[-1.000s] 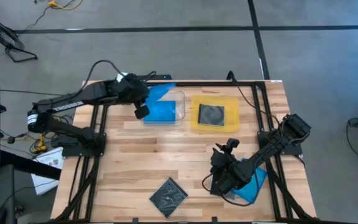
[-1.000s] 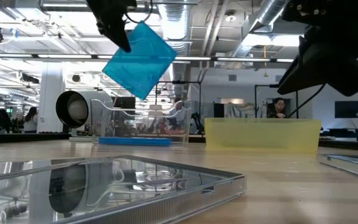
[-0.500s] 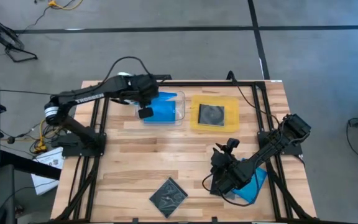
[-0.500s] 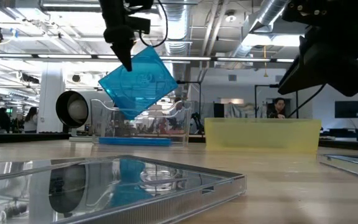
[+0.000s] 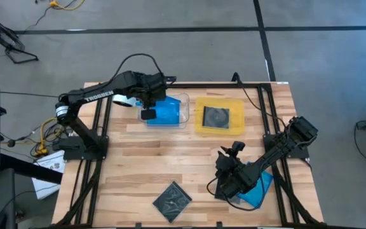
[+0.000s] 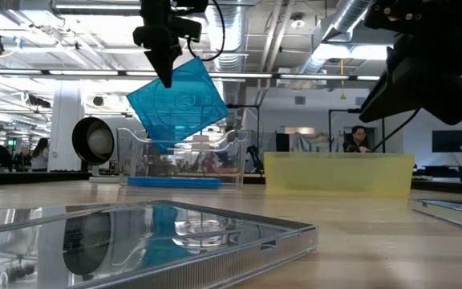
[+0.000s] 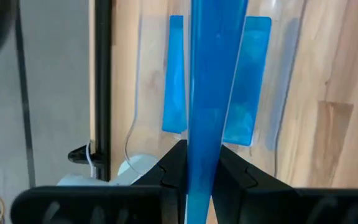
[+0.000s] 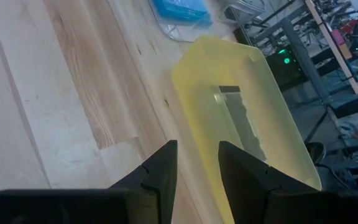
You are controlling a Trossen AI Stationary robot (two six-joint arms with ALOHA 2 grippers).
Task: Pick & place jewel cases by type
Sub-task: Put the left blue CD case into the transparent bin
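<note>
My left gripper [image 6: 165, 76] is shut on a blue jewel case [image 6: 179, 100], which hangs tilted over the clear tray [image 5: 184, 105] at the table's far side. Another blue case [image 7: 253, 74] lies flat in that tray. A grey case with a dark disc [image 5: 216, 117] lies in the yellow tray [image 5: 237, 105]. Another grey case [image 5: 172, 199] lies flat near the front edge. A third blue case [image 5: 262, 187] lies at the near right, partly under my right arm. My right gripper [image 8: 197, 162] is open above the table, with nothing between its fingers. My left gripper pinches the blue case's two flat faces between its two fingers, at the upper edge [image 7: 201, 163]. The fingers come from above, pointing steeply down. The case hangs below them, standing on a corner, clear of the tray.
The two trays stand side by side along the far edge. Bare wood lies between the trays and the front grey case. Black frame rails run along the table's left and right sides.
My left gripper has come down a little, over the clear tray, and has tipped to point more steeply down while rolling. The blue case has swung with it, sunk a little and turned about in the hold.
</note>
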